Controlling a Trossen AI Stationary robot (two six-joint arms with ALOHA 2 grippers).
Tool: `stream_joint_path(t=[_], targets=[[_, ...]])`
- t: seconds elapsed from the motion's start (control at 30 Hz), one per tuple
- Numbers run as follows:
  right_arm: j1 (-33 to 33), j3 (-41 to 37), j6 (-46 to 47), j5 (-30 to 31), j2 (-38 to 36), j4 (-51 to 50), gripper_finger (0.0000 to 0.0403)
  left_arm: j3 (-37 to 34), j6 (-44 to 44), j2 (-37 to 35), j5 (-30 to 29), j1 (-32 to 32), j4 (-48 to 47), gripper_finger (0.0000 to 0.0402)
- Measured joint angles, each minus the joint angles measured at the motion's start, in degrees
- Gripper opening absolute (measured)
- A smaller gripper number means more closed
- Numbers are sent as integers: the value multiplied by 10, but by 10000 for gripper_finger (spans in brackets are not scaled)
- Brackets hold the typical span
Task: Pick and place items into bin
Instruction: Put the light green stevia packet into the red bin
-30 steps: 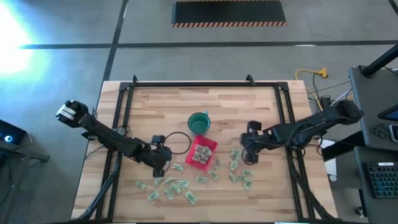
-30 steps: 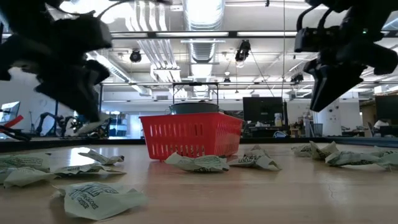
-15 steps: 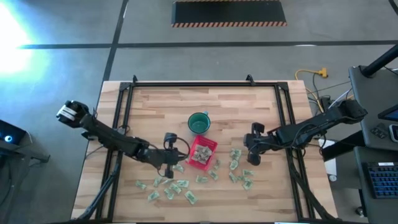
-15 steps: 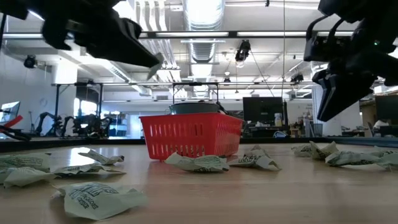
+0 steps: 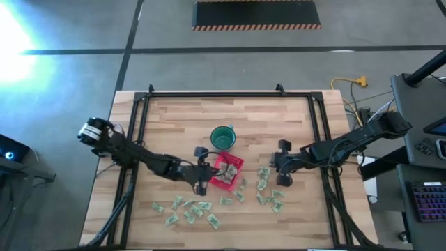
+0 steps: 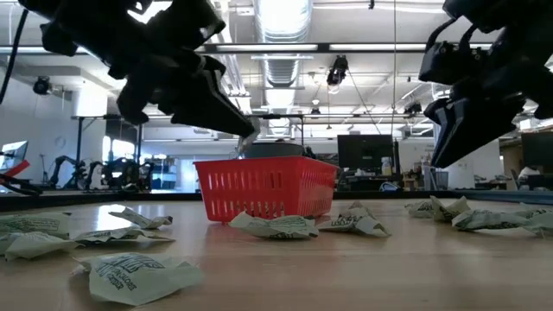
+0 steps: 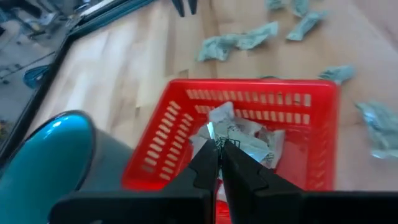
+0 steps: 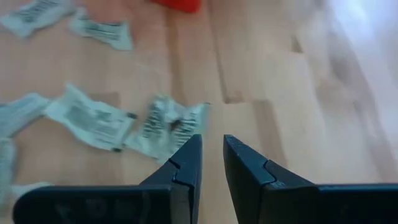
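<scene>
The red bin (image 5: 234,162) (image 6: 263,186) stands mid-table with a few wrapped pieces (image 7: 252,142) inside. More pale green-and-white items lie scattered near the table's front (image 5: 191,209) and right of the bin (image 5: 268,192). My left gripper (image 5: 203,183) (image 7: 219,148) hovers at the bin's left rim (image 7: 249,85), shut on one small item (image 7: 219,117). My right gripper (image 5: 281,178) (image 8: 212,146) is open, held above the table next to a crumpled item (image 8: 171,124), touching nothing. My left gripper pinches one small wrapped item (image 6: 249,138) between its two fingertips, at one end of the piece. The fingers slant down toward the table's right. The item is lifted clear and sticks out past the fingertips, above the bin.
A round dark-green cup (image 5: 223,137) (image 7: 50,155) stands just behind the bin. A dark cable loops at my left gripper. A black frame (image 5: 209,93) runs around the table. Bare wood spreads across the table's far half.
My left gripper has risen from the scattered items at the front left and travelled toward the table's right, up to the bin's rim, carrying the small item lifted clear. The bin and the other items have stayed where they were.
</scene>
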Motion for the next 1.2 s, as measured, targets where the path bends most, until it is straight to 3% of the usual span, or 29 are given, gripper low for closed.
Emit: stream_joint_path(t=[0.17, 0.47, 0.6, 1.2], targets=[[0, -12, -2, -29, 0, 28, 56, 0, 15, 10, 50, 0, 0, 11], [0, -20, -2, -42, 0, 50, 56, 0, 16, 4, 42, 0, -1, 114], [0, -40, -9, -44, 7, 110, 56, 0, 16, 4, 34, 0, -2, 141], [-1, -99, -52, -40, 73, 259, 67, 0, 14, 3, 32, -1, -13, 150]])
